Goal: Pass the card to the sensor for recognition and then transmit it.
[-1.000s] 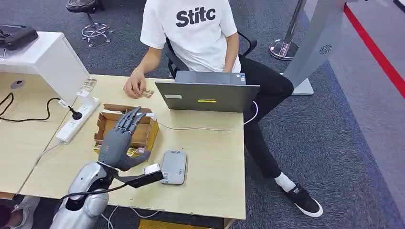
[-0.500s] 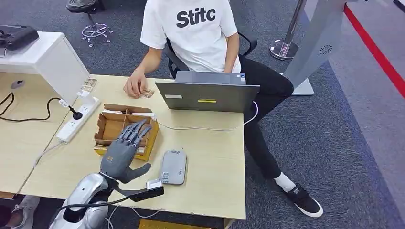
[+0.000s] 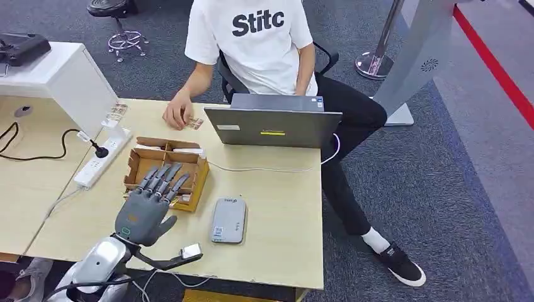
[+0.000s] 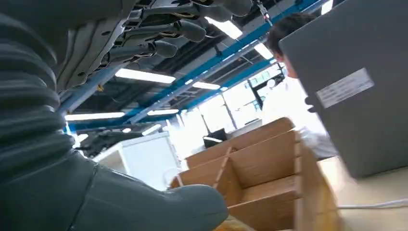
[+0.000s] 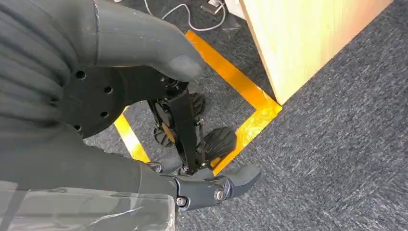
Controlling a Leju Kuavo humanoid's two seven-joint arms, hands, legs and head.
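My left hand [image 3: 146, 208] hovers over the table's near side, fingers spread and pointing at the cardboard box [image 3: 189, 179], with nothing in it. In the left wrist view its fingers [image 4: 179, 30] and thumb [image 4: 144, 206] stand wide apart in front of the box [image 4: 262, 171]. The box has compartments, and pale cards [image 3: 184, 151] lie at its far end. The grey card sensor [image 3: 228, 219] lies flat just to the right of the hand. My right hand [image 5: 159, 120] hangs beside the table over the carpet and holds nothing.
A person sits behind an open grey laptop [image 3: 274, 128], one hand [image 3: 178, 114] on the table by small cards [image 3: 195, 123]. A white power strip [image 3: 101, 158] and black cable lie to the left of the box. A white cable [image 3: 264, 168] crosses the table.
My left hand has drawn back from over the box toward the table's near edge and slightly left. The person, the box and the sensor have stayed put.
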